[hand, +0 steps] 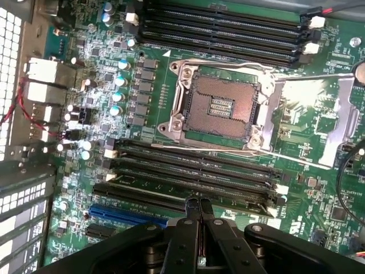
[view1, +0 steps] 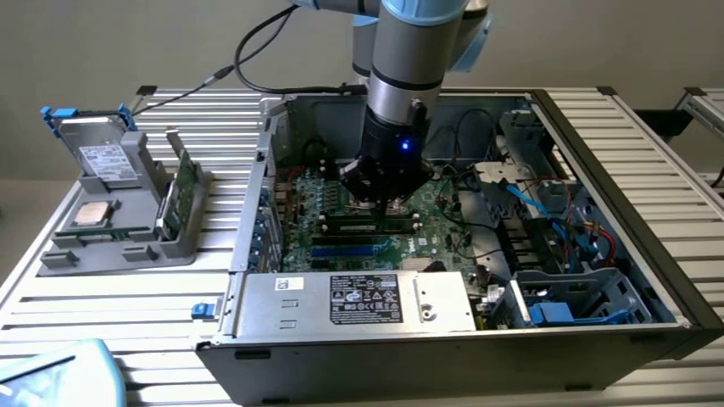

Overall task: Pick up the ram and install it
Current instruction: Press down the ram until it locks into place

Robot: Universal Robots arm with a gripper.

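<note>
My gripper [view1: 381, 203] is down inside the open computer case [view1: 633, 127], over the motherboard [hand: 142, 85]. Its two black fingers [hand: 191, 220] are pressed together, shut, with nothing between them. The tips sit right above the bank of black memory slots [hand: 188, 171] beside the empty processor socket [hand: 219, 105]. A ram stick [view1: 364, 225] appears to stand in one of these slots, just under the fingertips; whether they touch it I cannot tell. Another green ram stick [view1: 181, 191] stands upright in the grey holder [view1: 108, 250] outside the case.
The holder also carries a silver drive with a white label [view1: 104, 157] and a square silver processor chip [view1: 91, 212]. A power supply box [view1: 356, 301] fills the case's near side. Cables and a drive cage [view1: 565, 297] are at the exterior view's right. A second slot bank [hand: 222, 31] lies beyond the socket.
</note>
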